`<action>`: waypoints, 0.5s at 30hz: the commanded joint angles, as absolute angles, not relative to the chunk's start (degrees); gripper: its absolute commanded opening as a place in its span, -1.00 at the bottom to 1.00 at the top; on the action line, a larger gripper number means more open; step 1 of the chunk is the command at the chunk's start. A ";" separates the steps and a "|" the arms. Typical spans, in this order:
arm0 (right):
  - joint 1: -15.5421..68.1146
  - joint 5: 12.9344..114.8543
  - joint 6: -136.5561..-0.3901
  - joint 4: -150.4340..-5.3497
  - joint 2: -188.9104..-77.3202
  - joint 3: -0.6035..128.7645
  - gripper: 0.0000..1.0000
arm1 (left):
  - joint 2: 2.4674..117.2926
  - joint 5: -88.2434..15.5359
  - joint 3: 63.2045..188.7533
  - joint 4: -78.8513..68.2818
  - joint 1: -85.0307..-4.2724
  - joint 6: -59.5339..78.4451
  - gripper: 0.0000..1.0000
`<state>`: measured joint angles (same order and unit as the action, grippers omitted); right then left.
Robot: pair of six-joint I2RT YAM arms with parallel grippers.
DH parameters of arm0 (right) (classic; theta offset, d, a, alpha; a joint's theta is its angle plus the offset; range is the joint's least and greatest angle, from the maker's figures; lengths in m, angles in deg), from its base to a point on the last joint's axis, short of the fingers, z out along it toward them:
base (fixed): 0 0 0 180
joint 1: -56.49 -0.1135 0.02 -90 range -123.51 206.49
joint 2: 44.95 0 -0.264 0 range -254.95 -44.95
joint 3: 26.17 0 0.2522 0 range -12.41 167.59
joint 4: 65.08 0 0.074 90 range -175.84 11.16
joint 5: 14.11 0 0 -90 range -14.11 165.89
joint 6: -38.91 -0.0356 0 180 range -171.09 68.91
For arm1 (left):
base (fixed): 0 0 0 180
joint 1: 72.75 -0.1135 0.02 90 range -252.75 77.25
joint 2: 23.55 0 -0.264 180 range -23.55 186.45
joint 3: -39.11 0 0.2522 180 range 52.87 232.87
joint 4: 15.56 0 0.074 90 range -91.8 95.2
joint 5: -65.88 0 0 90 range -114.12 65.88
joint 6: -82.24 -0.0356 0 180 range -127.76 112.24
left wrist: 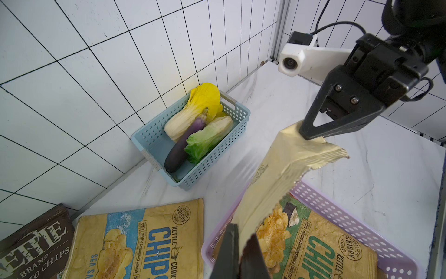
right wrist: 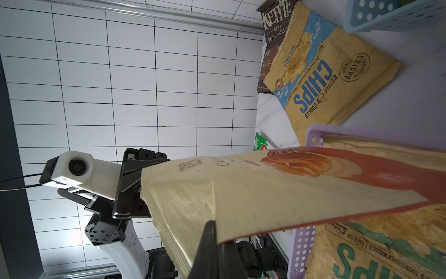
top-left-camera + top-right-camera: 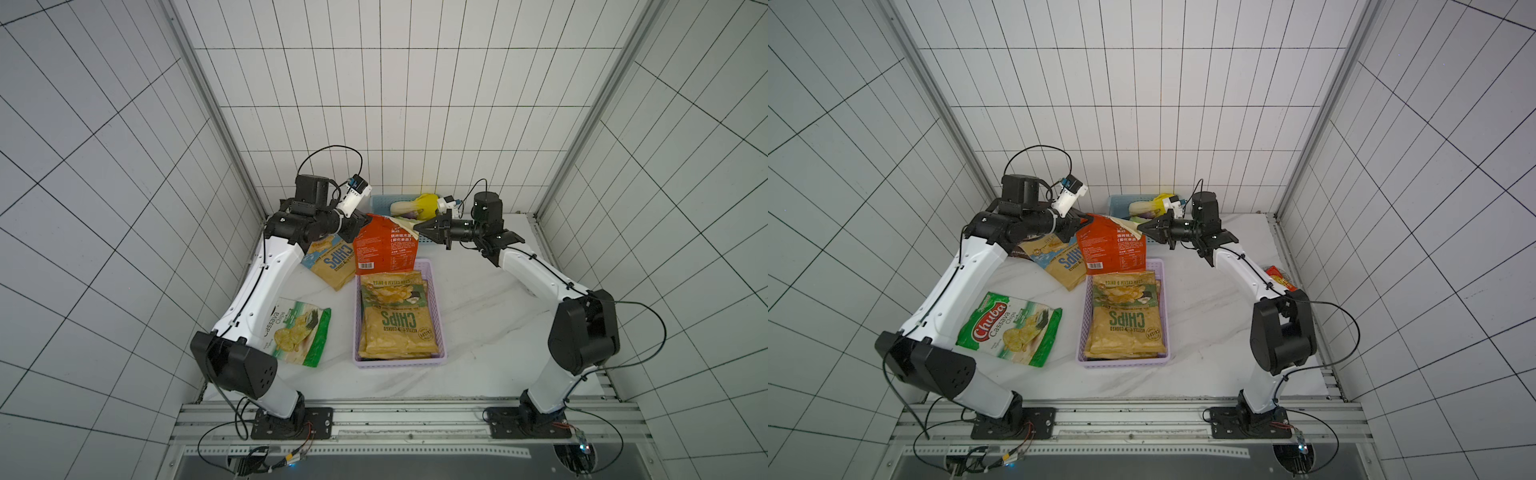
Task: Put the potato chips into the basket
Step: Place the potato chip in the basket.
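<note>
Both my left gripper (image 3: 360,219) and right gripper (image 3: 417,227) pinch a top corner of the red bag (image 3: 384,249), which hangs down over the far end of the basket (image 3: 399,361).

My left claw (image 3: 362,219) and my right claw (image 3: 417,227) each pinch a top corner of the orange bag (image 3: 384,247), which hangs between them with its lower edge at the far end of the lilac basket (image 3: 399,362). A green-label bag (image 3: 395,328) lies in that basket, below both claws. A blue-label bag (image 3: 332,266) lies beneath my left claw, and beyond both claws stands a blue basket (image 3: 380,203) of vegetables (image 3: 415,205)
</note>
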<state>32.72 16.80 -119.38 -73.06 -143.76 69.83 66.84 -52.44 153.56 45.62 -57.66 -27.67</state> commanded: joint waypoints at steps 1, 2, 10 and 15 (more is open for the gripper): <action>34.58 17.36 -118.97 -72.06 -141.74 67.98 -1.00 | 68.10 -52.34 153.74 43.76 -57.64 -27.03 -1.00; 34.83 17.36 -119.27 -71.61 -141.63 67.79 -1.00 | 68.20 -52.36 153.77 43.60 -57.56 -27.01 -1.00; 35.05 17.51 -119.77 -69.90 -143.10 66.31 -1.00 | 69.42 -51.33 153.36 42.67 -57.37 -27.78 -1.00; 34.86 17.85 -119.47 -69.59 -144.40 66.76 -1.00 | 70.90 -50.43 154.06 41.99 -57.28 -28.47 -1.00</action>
<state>34.34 16.89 -119.75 -71.93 -143.56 67.12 69.88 -52.02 153.34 45.07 -57.05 -27.77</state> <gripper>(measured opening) 0.044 0.048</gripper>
